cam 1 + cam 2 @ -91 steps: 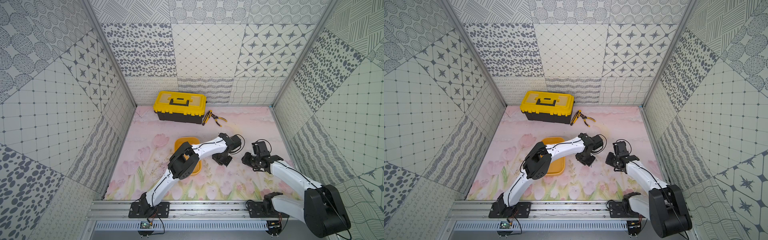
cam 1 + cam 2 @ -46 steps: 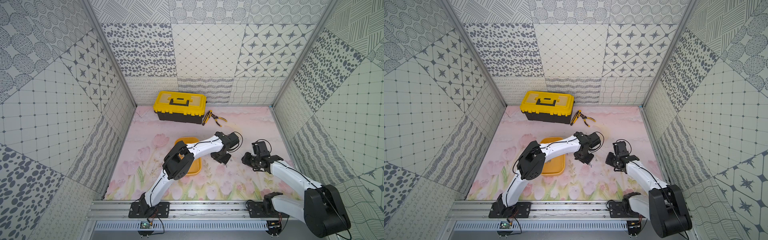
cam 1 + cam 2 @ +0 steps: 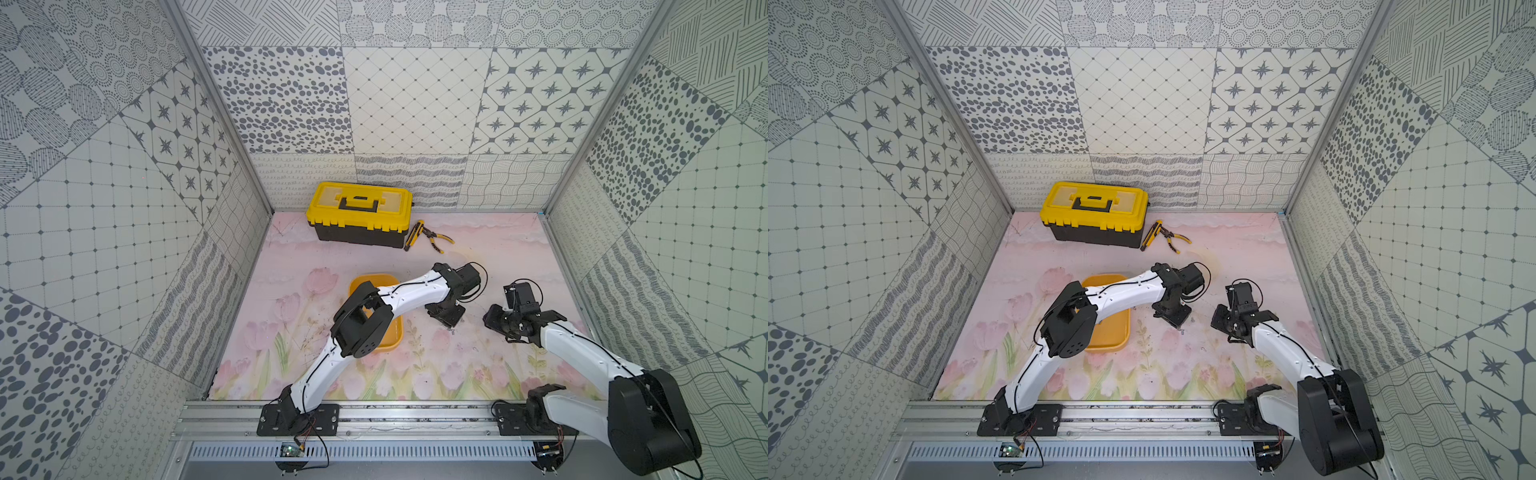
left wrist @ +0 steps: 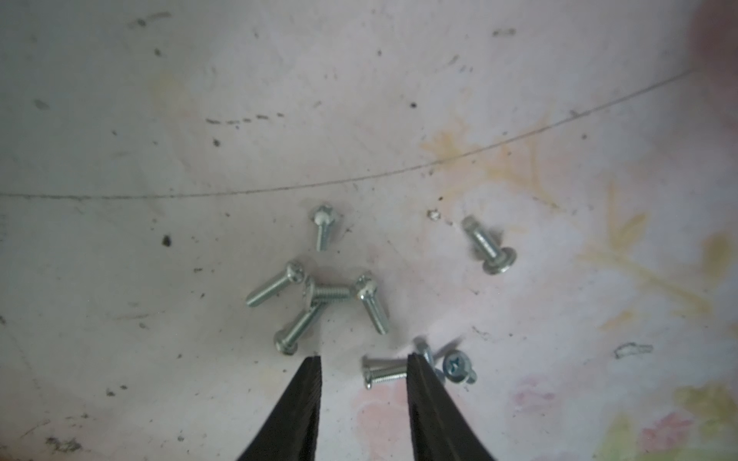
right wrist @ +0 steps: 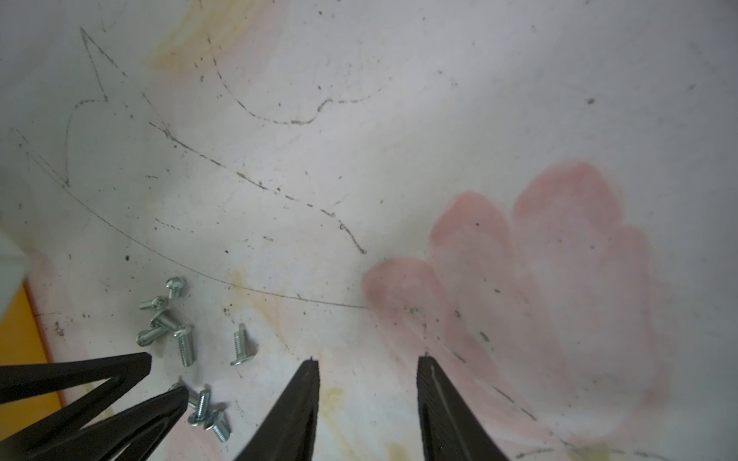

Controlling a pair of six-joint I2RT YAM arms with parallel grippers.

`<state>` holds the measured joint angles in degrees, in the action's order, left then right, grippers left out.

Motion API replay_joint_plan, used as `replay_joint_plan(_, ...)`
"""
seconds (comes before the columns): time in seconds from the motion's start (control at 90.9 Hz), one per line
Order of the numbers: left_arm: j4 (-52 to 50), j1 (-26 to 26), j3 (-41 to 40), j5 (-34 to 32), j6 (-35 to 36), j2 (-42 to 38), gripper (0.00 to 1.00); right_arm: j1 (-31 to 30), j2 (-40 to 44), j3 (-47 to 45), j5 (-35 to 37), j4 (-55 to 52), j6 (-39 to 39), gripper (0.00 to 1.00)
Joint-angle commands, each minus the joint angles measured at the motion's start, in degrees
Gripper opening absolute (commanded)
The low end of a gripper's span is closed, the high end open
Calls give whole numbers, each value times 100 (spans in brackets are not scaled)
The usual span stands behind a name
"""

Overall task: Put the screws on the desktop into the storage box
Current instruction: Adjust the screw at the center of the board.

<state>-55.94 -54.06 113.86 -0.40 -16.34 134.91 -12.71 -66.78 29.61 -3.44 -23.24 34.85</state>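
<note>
step: picking, left arm. left pincer (image 4: 364, 361) is hovering low over the screws (image 4: 319, 295) on the bench (image 4: 159, 139), jaws parted, gripping nothing. one screw (image 4: 383, 375) is lying flat between the tips, its shank end touching one finger. two more are sitting just outside that finger. a clump of four is lying just ahead, touching or nearly so, with two singles further out. every screw i'm seeing is lying on the bench, none being carried.

right pincer (image 5: 369, 361) is hanging released and empty over bare bench by a pink tulip print, just beside the same pile.

next move, i'm guessing: closing the left jaws on that one screw, lifting, swinging to the storage box (image 3: 1115, 328). that's calling for a recentre first. the screw is lying nearly along the closing direction, so it's likely to be skidding out instead of seating.

the box is sitting near, on the left arm's side. the left elbow is hanging over it in both top views, so i can't tell what's inside.

in the way: neighbour screws crowding the finger, and both pincers working close together. toolbox (image 3: 359, 216) and pliers (image 3: 432, 239) are sitting by the back wall, well apart.
</note>
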Motion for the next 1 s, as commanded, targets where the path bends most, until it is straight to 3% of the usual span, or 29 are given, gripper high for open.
replay_joint_plan(0.0, -316, 25, 135, -71, -131, 163, 42, 32, -23, 63, -11, 164, -94, 45)
replay_joint_plan(0.319, -662, 26, -93, -270, -440, 91, 41, 32, -17, 53, -12, 167, -97, 45)
replay_joint_plan(0.583, -493, 14, -912, 21, -548, -388, 40, 32, -5, 55, -8, 163, -93, 46)
replay_joint_plan(0.991, 74, -7, -1398, 312, -691, -909, 41, 32, -58, 70, -12, 168, -96, 46)
